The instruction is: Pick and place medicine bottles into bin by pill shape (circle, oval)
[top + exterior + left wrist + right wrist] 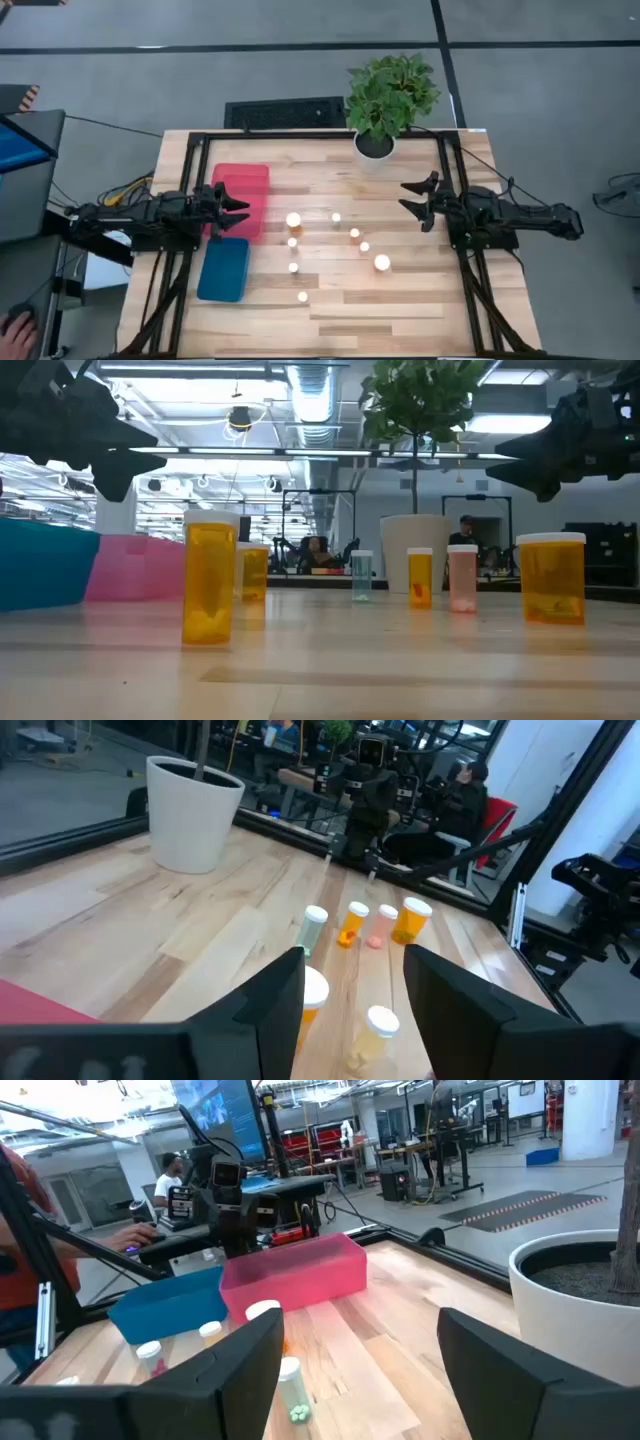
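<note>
- While both arms hang above the table [400, 300], no bottle is grasped by either.
- The left gripper [236, 204] is held over the pink bin [242, 190], its fingers [275, 995] spread apart and empty.
- The right gripper [418, 200] is held over bare wood at the table's right side, near the plant [390, 95], its fingers [235, 1355] likewise parted and empty.
- The bottles [294, 220] are stood upright on the wood between the two grippers, scattered in a loose cluster at the table's middle.
- A larger bottle [382, 263] is seen at the cluster's right edge.
- The blue bin [224, 270] is laid just beside the pink one, nearer the front edge.
- Both bins are placed left of the bottles.
- From the low view, several amber bodies with white caps are shown, one [210, 575] closest to the camera.
</note>
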